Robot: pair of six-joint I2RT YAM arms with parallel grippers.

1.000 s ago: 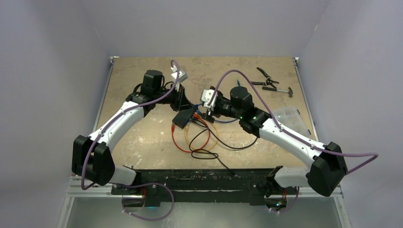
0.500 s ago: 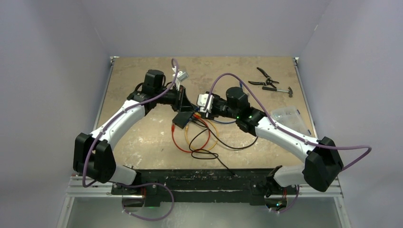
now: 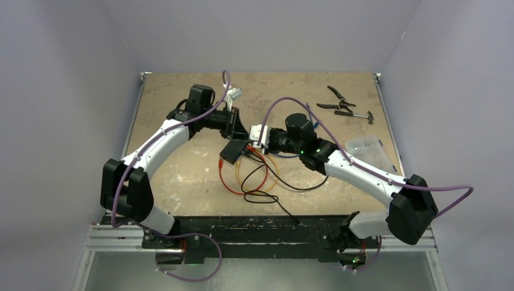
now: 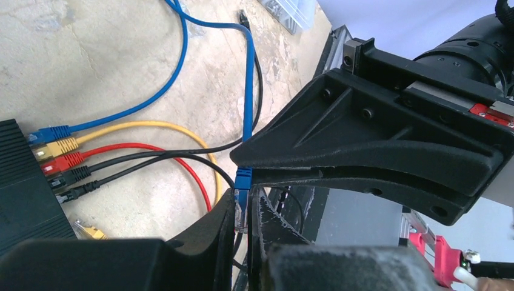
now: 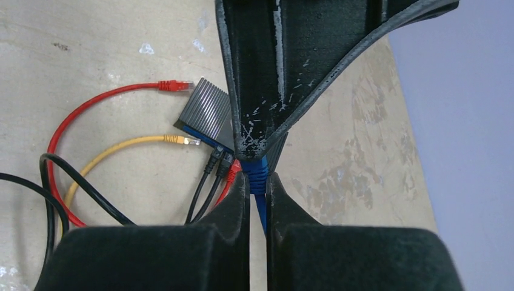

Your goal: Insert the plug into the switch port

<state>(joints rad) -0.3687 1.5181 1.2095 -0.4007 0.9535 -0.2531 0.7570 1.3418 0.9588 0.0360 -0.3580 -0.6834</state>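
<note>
Blue plug is clenched by left gripper and right gripper together (jaws tip to tip), near the switch.

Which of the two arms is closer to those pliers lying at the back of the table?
Right. The right arm bends just in front-left of the pliers, on their side of the table; the left arm lies over the opposite, left half.

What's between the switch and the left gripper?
Left wrist view: red, yellow and black cables plugged into the switch cross that stretch toward the left gripper; a loose yellow plug lies there too.
</note>
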